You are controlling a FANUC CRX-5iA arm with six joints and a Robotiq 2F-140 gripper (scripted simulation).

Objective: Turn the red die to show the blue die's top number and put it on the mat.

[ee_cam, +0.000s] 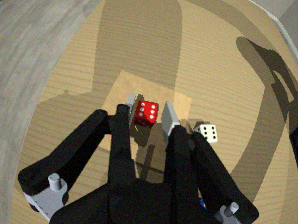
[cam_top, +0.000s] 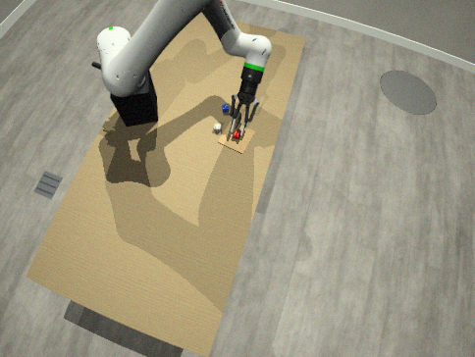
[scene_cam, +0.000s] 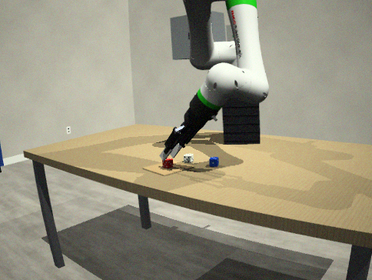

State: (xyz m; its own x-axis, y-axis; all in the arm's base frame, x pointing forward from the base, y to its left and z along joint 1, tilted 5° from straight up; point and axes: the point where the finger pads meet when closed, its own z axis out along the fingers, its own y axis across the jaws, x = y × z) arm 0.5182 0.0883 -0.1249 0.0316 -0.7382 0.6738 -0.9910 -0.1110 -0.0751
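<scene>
The red die [cam_top: 237, 133] sits flat on the small tan mat [cam_top: 236, 140] near the middle of the table. It also shows in the side view [scene_cam: 167, 163] and in the wrist view [ee_cam: 145, 112]. My gripper [scene_cam: 166, 156] is tilted and partly open, with its fingertips just above the red die and to either side of it [ee_cam: 148, 116]. It grips nothing. The blue die [cam_top: 225, 109] lies on the table behind the mat in the top view, and to the right of it in the side view [scene_cam: 214, 161]. The pips are too small to read.
A white die [cam_top: 217, 127] lies on the table between the mat and the blue die, close to my right finger in the wrist view [ee_cam: 208, 132]. The black robot base [cam_top: 133, 108] stands at the table's left edge.
</scene>
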